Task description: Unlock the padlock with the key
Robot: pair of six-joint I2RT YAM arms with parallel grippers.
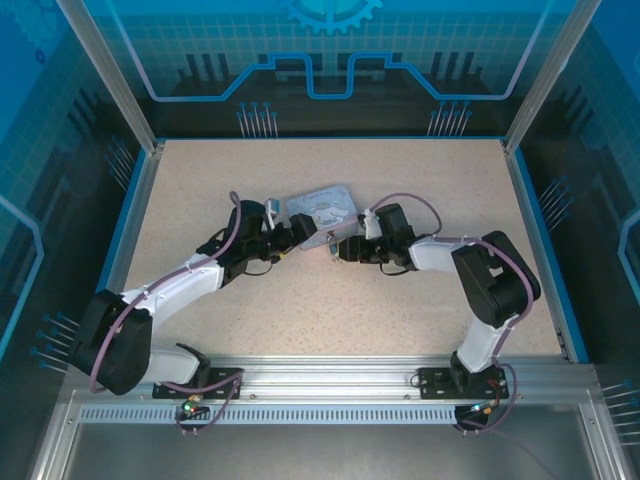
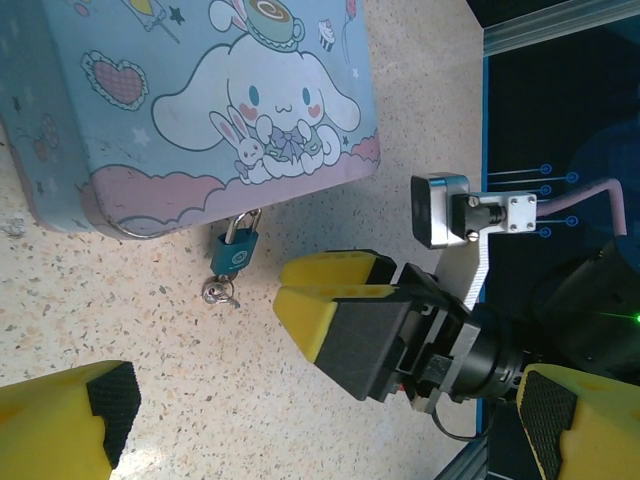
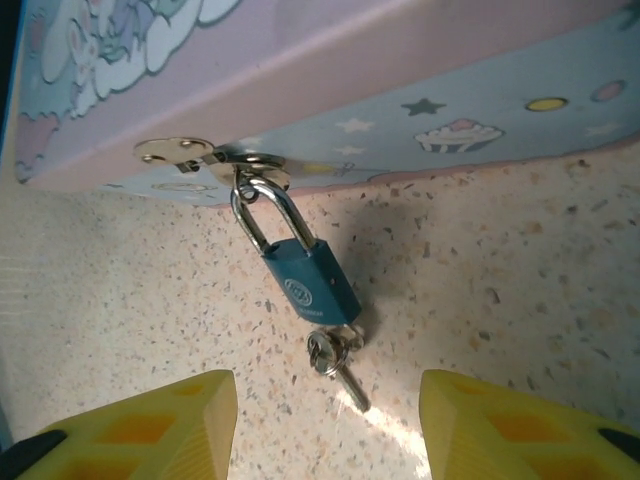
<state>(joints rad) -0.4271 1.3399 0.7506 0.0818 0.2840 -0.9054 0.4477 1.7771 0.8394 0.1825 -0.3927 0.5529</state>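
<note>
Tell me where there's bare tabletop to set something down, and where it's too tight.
Free: the far strip of table behind the tin box, both side margins, and the near band before the front rail. Crowded: the tin's near edge, where padlock, key, left gripper and right gripper meet.

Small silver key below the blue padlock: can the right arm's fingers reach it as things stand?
Probably yes: the small silver key sticks out of the bottom of the blue metal padlock, ahead of the right arm's open yellow fingers, nothing blocking.
</note>
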